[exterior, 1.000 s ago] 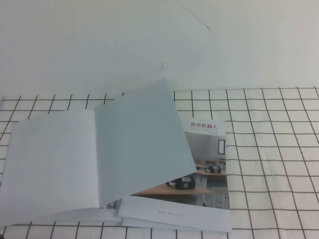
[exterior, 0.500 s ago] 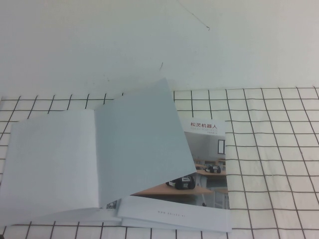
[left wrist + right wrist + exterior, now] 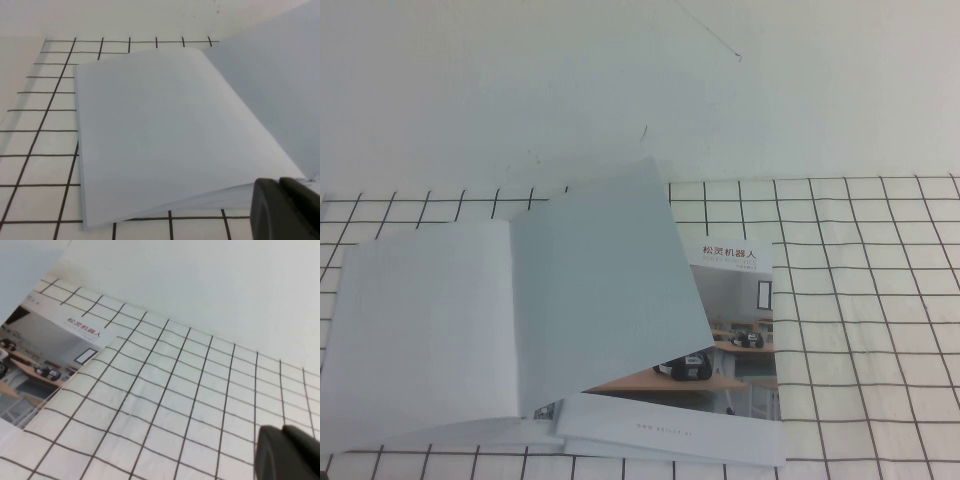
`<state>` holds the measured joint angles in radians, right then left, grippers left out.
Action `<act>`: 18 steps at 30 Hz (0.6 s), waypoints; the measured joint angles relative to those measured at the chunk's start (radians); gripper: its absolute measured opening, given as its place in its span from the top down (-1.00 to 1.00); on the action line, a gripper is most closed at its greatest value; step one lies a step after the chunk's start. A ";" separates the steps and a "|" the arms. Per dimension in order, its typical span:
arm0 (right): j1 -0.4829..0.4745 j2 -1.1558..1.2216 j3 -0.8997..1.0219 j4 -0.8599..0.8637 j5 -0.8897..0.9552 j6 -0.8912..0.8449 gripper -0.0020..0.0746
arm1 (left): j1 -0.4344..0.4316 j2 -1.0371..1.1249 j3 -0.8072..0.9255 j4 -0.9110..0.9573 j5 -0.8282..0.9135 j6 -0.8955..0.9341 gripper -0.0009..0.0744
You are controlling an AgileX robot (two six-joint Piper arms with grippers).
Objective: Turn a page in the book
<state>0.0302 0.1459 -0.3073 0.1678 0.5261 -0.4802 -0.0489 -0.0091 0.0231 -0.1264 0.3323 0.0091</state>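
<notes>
2 booklets on the grid cloth [image 3: 860,300]: 1 open book [image 3: 430,320], plain pale blue-grey, and 1 booklet with classroom photo cover [image 3: 735,330] beneath its right side. 2 grippers, each seen only as a dark edge in its own wrist view.

The book lies on the left of the cloth. Its right-hand page [image 3: 600,290] stands raised and tilted, overlapping the classroom cover; a sliver of print shows under its near edge.

Left gripper [image 3: 285,207] hovers well above the table, short of the book's near edge, not touching the page. Right gripper [image 3: 287,452] hovers over bare cloth, well apart from the book. Jaw state of both: closed.
</notes>
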 joint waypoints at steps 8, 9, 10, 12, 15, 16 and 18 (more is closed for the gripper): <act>0.000 0.000 0.167 0.000 -0.054 0.107 0.95 | 0.000 0.000 0.000 0.000 0.000 0.000 0.98; 0.000 -0.002 0.186 -0.005 -0.064 0.116 0.95 | 0.000 0.000 0.000 0.000 0.000 0.000 0.98; 0.000 -0.007 0.206 -0.018 -0.067 0.135 0.95 | 0.000 0.000 0.000 0.000 0.000 0.000 0.98; 0.000 -0.028 0.236 -0.062 -0.078 0.201 0.95 | 0.000 0.000 0.000 0.000 0.002 0.000 0.98; 0.000 -0.071 0.272 -0.194 -0.085 0.389 0.95 | 0.000 0.000 0.000 0.000 0.002 0.000 0.98; 0.000 -0.090 0.283 -0.248 -0.085 0.458 0.95 | 0.000 0.000 0.000 0.000 0.002 0.000 0.98; 0.000 -0.127 0.309 -0.347 -0.089 0.569 0.95 | 0.000 0.000 0.000 0.000 0.002 0.000 0.98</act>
<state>0.0302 0.0189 0.0015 -0.1787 0.4367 0.0889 -0.0489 -0.0091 0.0231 -0.1264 0.3338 0.0091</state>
